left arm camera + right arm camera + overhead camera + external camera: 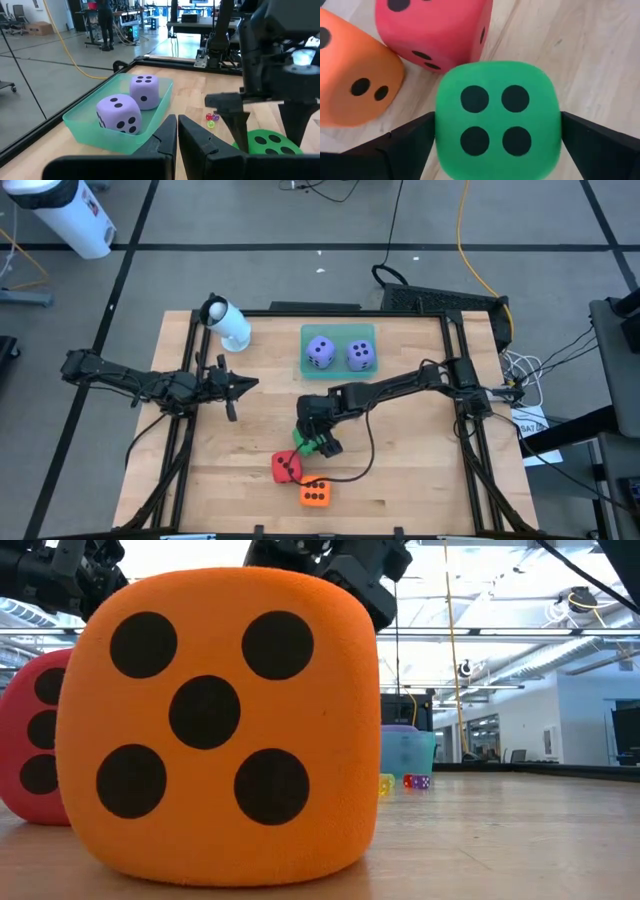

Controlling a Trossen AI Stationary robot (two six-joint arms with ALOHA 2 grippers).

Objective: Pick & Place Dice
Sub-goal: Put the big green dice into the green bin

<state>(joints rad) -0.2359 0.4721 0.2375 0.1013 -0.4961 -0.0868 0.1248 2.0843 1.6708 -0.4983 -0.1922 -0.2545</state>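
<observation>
Five soft, rounded foam cubes with black pips are sitting on the pale wooden-plank bench. Two light purple dice are resting side by side inside a flat translucent teal tray in the upper middle of the high view. The green die is lying at the centre of the bench with its four-pip face turned up, and the right claw is straddling it, its dark fingers spread wide on either side of the cube; whether they are pressing its flanks I cannot tell. The red die is sitting just below and left of the green one in the high view, and the orange die is lying just beside the red one near the bottom edge; in the low view its five-pip face is filling the left of the frame, its surface looking finely fuzzy.

The left claw is hovering at the left of the bench, clenched with nothing between its fingers. A white cylinder is standing near the upper left corner of the bench. A few tiny coloured dice are lying on the wood near the tray. Black rails are framing the bench, and a grey floor with dark tape lines and a yellow cable is surrounding it. No writing is legible.
</observation>
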